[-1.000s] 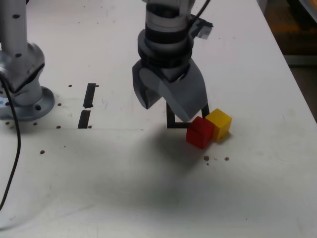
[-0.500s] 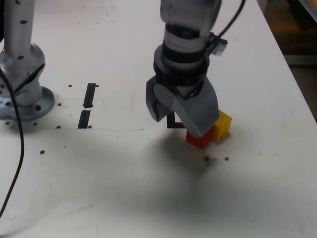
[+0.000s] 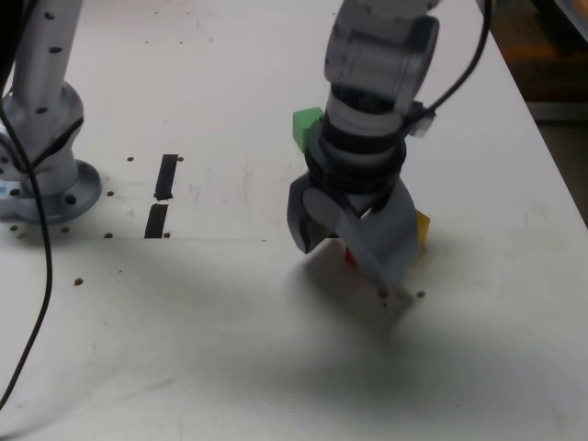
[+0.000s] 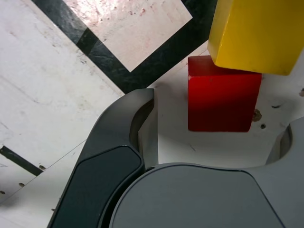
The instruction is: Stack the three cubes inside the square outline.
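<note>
Hanging low over the red cube (image 3: 350, 259) in the exterior view, the gripper (image 3: 342, 266) stands with jaws spread wide; the yellow cube (image 3: 423, 228) shows past it on the exterior view's right, the green cube (image 3: 307, 127) lies farther back; in the wrist view, the open jaws hold nothing, the red cube sits between them, by the yellow cube and just outside the square outline (image 4: 166, 52)

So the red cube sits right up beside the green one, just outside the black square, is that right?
Not quite: the wrist view shows the red cube right up beside the yellow one. It does sit just outside the black square.
</note>
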Tool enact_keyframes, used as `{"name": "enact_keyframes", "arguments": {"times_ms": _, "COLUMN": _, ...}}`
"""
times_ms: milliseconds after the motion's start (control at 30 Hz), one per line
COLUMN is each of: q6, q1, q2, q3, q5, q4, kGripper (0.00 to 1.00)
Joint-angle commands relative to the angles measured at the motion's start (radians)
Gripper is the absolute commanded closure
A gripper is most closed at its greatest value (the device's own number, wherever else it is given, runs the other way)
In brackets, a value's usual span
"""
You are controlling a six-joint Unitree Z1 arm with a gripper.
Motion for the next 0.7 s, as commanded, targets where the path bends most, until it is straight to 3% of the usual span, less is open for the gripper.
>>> {"name": "enact_keyframes", "arguments": {"times_ms": 0, "q6": -0.001, "q1": -0.002, "q2": 0.011, "q3": -0.002, "q5": -0.004, "q4": -0.003, "kGripper": 0.09}}
{"name": "enact_keyframes", "arguments": {"times_ms": 400, "q6": -0.007, "q1": -0.003, "q2": 0.04, "q3": -0.001, "q5": -0.021, "q4": -0.01, "kGripper": 0.17}}
{"name": "enact_keyframes", "arguments": {"times_ms": 667, "q6": -0.021, "q1": -0.007, "q2": 0.064, "q3": -0.011, "q5": -0.021, "q4": -0.008, "kGripper": 0.29}}
